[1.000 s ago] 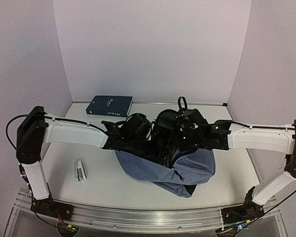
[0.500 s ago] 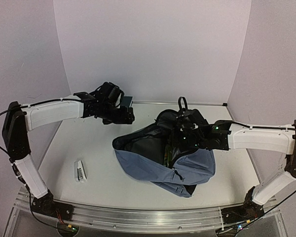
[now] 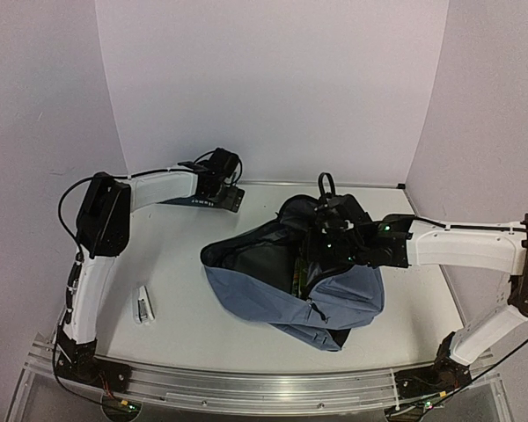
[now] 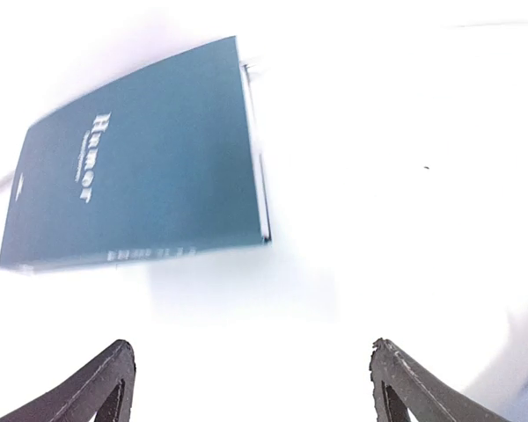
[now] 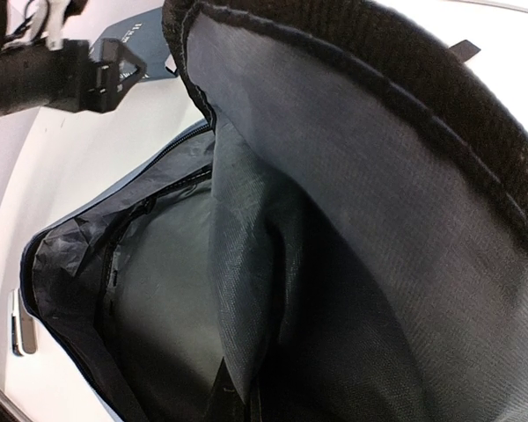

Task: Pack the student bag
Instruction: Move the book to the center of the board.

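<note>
Left of and beyond the student bag (image 3: 290, 299), the teal book (image 4: 136, 163) lies mostly hidden under the left gripper (image 4: 249, 356) in the overhead view. From the wrist it is blurred, the small print below its title unreadable, and the gripper's fingers (image 4: 101, 387) are cut off by the bottom edge. The right gripper (image 3: 333, 230) is lost in the bag's dark upper folds. Left of the bag, a small pale object (image 3: 143, 304) is too small to identify.

A high rear camera overlooks the bench (image 3: 176, 290); wrist cameras closely face the book (image 4: 132, 167) and the open student bag (image 5: 334, 229).
</note>
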`<state>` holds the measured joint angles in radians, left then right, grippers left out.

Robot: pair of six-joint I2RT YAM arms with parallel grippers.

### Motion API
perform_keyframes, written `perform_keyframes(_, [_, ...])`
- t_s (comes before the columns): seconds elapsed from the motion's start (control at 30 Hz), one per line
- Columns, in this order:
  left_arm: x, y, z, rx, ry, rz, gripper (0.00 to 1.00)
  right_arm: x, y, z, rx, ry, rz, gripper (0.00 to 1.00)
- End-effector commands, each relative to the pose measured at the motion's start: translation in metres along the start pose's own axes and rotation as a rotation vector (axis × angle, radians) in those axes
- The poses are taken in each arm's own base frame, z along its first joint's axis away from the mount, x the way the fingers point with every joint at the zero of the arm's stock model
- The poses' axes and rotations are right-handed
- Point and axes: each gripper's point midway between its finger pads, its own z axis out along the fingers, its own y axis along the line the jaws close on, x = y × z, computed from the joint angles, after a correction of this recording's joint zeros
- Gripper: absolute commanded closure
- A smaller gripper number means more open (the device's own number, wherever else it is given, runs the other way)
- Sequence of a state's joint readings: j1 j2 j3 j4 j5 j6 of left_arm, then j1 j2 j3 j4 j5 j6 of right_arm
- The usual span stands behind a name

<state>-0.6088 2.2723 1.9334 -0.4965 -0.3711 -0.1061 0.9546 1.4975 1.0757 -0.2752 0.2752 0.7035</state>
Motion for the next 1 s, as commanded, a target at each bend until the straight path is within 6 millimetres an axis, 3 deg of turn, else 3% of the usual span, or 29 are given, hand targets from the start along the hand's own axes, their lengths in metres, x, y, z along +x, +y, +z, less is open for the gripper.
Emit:
perform_keyframes(0.0, [-0.037, 0.01, 0.012, -0.045, -0.077, 0.095, 0.07, -0.017, 0.012, -0.007, -0.048, -0.07, 0.046, 1.0])
perform_keyframes(0.43, [-0.016, 0.007, 0.078, -0.043, -0.03, 0.178, 0.15, -0.01, 0.011, -0.004, -0.048, -0.048, 0.057, 1.0])
perform_keyframes(0.77, [-0.013, 0.034, 0.096, -0.126, -0.038, 0.218, 0.24, -0.008, 0.009, -0.005, -0.048, -0.044, 0.061, 1.0])
perform_keyframes(0.97, [-0.001, 0.06, 0.089, -0.169, -0.026, 0.184, 0.36, -0.006, 0.009, -0.001, -0.043, -0.036, 0.058, 1.0])
